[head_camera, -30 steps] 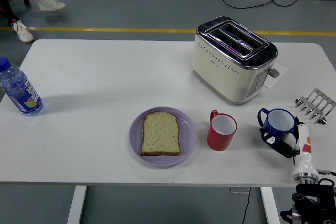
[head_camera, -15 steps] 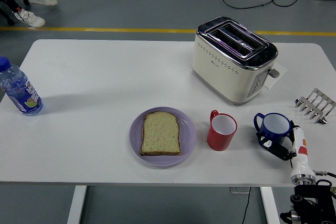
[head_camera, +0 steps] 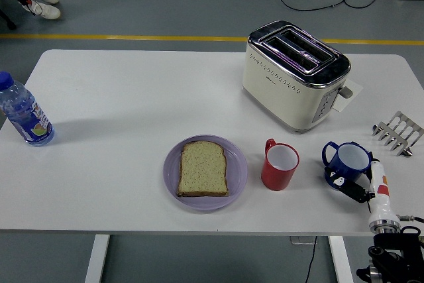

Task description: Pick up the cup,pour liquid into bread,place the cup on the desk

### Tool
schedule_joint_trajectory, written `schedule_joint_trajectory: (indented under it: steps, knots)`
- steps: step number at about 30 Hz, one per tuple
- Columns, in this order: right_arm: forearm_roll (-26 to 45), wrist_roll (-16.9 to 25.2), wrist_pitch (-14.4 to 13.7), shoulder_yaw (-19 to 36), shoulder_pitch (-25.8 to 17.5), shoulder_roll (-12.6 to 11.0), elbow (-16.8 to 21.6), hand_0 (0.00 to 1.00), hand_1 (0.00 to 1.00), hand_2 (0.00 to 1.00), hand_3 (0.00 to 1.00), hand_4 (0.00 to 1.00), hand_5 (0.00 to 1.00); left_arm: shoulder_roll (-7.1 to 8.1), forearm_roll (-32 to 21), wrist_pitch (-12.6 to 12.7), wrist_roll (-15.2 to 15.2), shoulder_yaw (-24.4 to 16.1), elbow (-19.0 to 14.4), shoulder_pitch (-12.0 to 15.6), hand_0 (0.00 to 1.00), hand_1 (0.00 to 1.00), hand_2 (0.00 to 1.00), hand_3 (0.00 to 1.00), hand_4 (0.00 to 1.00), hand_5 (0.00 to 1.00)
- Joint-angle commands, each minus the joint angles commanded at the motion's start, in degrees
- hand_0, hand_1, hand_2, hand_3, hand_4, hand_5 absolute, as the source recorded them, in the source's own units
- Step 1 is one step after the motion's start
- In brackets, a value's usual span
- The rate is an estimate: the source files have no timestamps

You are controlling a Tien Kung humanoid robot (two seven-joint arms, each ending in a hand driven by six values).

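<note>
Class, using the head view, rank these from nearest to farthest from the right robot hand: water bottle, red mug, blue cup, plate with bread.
1. Blue cup: right at the right robot hand, near right corner.
2. Red mug: just left of it.
3. Plate with bread: front centre.
4. Water bottle: far left edge.

A blue cup (head_camera: 349, 161) with a white inside is standing upright at the lower right of the frame, its handle pointing to the upper left. A slice of bread (head_camera: 203, 168) is lying flat on a lilac plate (head_camera: 237, 175) at lower centre, well left of it.
</note>
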Motion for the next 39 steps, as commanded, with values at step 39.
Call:
schedule_joint_trajectory:
  steps: [39]
  knots:
    - [-2.4, -1.1, -1.5, 13.9, -5.5, -2.9, 29.1, 0.871, 0.708, 0.855, 0.921, 0.877, 0.192, 0.00, 0.7, 0.0, 0.0, -0.9, -0.1, -0.6, 0.644, 0.661, 0.676, 0.519, 0.245, 0.854]
